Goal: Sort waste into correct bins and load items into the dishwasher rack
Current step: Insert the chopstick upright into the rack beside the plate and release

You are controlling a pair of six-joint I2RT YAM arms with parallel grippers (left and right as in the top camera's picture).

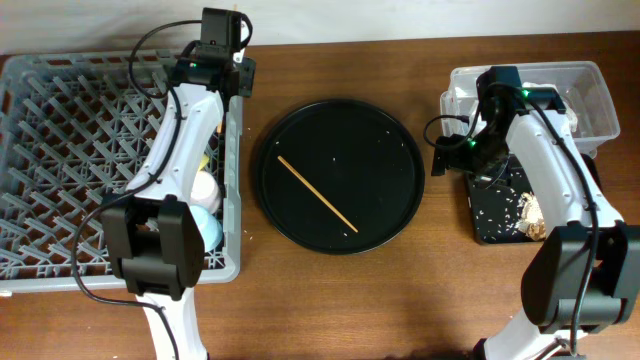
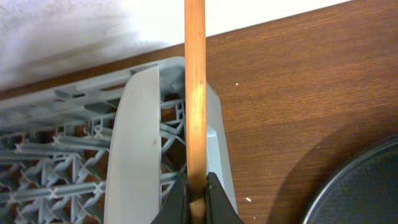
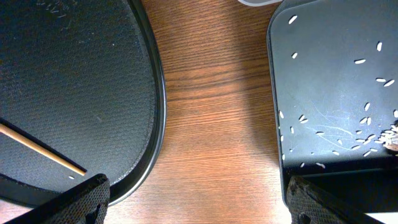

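Note:
My left gripper point(image 2: 197, 194) is shut on a wooden chopstick point(image 2: 195, 93), which points straight out over the corner of the grey dishwasher rack point(image 2: 74, 168). In the overhead view this gripper point(image 1: 226, 38) hangs at the rack's point(image 1: 60, 150) far right corner. A second chopstick point(image 1: 316, 193) lies diagonally on the round black tray point(image 1: 340, 120); its end point(image 3: 43, 152) also shows in the right wrist view. My right gripper point(image 3: 196, 199) is open and holds nothing, above bare wood between the round tray point(image 3: 74, 81) and the shallow black tray point(image 3: 336, 81).
The black tray point(image 1: 495, 215) holds scattered crumbs and a beige food clump point(image 1: 533, 215). Behind it stands the clear box point(image 1: 595, 95). A blue cup point(image 1: 210, 228) and a pale cup point(image 1: 205, 187) sit in the rack under my left arm.

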